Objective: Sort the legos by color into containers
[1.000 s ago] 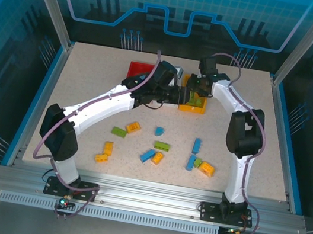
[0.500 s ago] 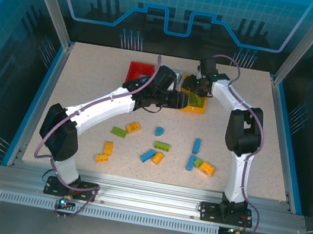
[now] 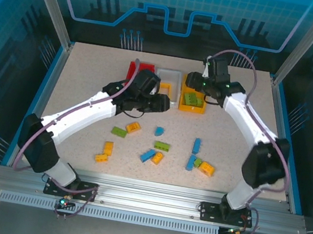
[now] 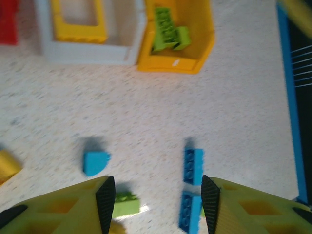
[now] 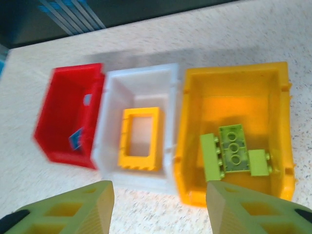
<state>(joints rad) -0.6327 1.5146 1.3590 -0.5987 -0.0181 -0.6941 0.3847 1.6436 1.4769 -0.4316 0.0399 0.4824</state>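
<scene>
Loose studded legos point(image 3: 162, 146) — blue, lime, yellow-orange — are lying scattered on the speckled table point(image 3: 86, 69). Above them the left gripper point(image 4: 157, 195) is hovering, jaws partly apart, empty. Farther back the right gripper point(image 5: 158, 195) is hanging likewise over the containers point(image 3: 169, 77), gripping nothing. Its wrist view is showing lime bricks point(image 5: 234, 151) in the yellow-orange bin point(image 5: 192, 122), a hollow yellow frame point(image 5: 140, 139) in the white bin point(image 5: 141, 90), and a blue piece point(image 5: 75, 139) in the red bin point(image 5: 68, 107) — half covered by the left arm point(image 3: 86, 108) from overhead.
</scene>
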